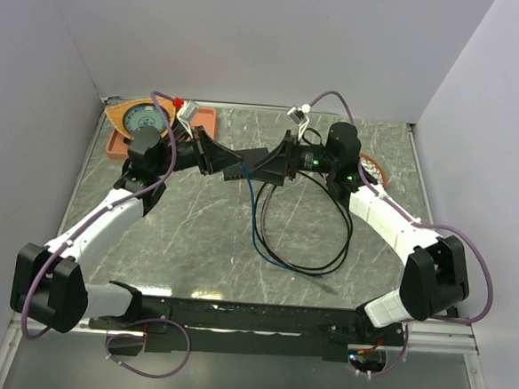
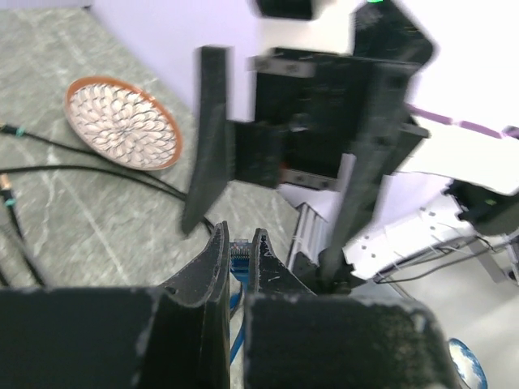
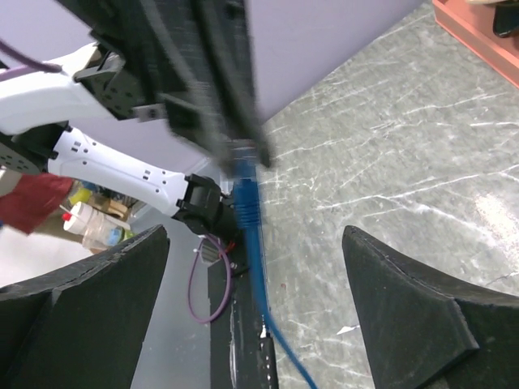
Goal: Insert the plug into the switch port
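My left gripper [image 2: 241, 237] is shut on the blue plug [image 2: 238, 253], whose clear tip shows between the fingertips. In the top view it [image 1: 240, 169] is held above the table's middle, and the blue cable [image 1: 256, 219] hangs down from it. My right gripper [image 3: 251, 232] is wide open and empty and faces the plug [image 3: 244, 190] head on, a short way off. Its spread fingers [image 2: 204, 138] fill the left wrist view. In the top view the right gripper [image 1: 269, 164] almost meets the left one. I can make out the black switch box between the grippers in the top view.
An orange tray [image 1: 121, 140] with a round dial stands at the back left. A patterned orange dish [image 2: 122, 121] sits behind the right arm at the back right [image 1: 373, 171]. Black cables [image 1: 313, 252] loop across the table's middle, right of the blue cable.
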You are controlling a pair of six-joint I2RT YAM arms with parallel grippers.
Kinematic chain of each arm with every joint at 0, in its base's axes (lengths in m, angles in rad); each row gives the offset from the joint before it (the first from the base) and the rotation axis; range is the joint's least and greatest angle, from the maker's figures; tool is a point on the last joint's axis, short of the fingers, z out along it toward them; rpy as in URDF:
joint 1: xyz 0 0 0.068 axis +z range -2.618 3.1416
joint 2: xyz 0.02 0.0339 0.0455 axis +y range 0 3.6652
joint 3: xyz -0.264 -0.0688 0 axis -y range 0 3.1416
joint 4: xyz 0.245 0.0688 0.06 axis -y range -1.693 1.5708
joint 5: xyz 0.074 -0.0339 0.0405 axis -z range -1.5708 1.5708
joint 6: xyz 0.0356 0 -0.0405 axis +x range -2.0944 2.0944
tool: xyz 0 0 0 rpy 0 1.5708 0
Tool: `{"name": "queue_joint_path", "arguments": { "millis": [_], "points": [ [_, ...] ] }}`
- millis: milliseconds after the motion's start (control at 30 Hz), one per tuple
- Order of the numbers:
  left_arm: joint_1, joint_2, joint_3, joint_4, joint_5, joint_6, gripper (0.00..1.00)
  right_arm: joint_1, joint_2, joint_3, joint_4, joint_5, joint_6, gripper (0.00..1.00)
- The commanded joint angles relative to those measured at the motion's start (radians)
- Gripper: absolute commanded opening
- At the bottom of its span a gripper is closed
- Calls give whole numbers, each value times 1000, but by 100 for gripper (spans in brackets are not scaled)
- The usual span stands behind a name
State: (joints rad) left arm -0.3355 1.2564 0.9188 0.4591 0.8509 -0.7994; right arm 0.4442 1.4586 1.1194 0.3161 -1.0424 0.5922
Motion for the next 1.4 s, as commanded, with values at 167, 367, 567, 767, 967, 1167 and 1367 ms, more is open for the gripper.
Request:
{"name": "queue_joint_path", "arguments": {
  "millis": [167,367,567,767,967,1167,1367],
  "points": [
    [1,-52,18,109,62,-47,1,-7,72,-7,253,-48,152,69],
    [1,-52,18,92,48,-34,1,5,86,0,308,-74,199,59],
    [1,-42,22,75,34,-27,1,24,72,-18,313,-74,204,58],
    [1,-34,23,73,25,-29,1,47,74,-16,301,-87,199,55],
    [1,-31,20,73,25,-27,1,57,71,-16,288,-73,195,42],
    [1,-35,12,62,24,-21,1,57,65,-21,304,-62,222,31],
    [1,-43,8,46,17,-11,1,57,54,-18,301,-42,239,28]
  ]
}}
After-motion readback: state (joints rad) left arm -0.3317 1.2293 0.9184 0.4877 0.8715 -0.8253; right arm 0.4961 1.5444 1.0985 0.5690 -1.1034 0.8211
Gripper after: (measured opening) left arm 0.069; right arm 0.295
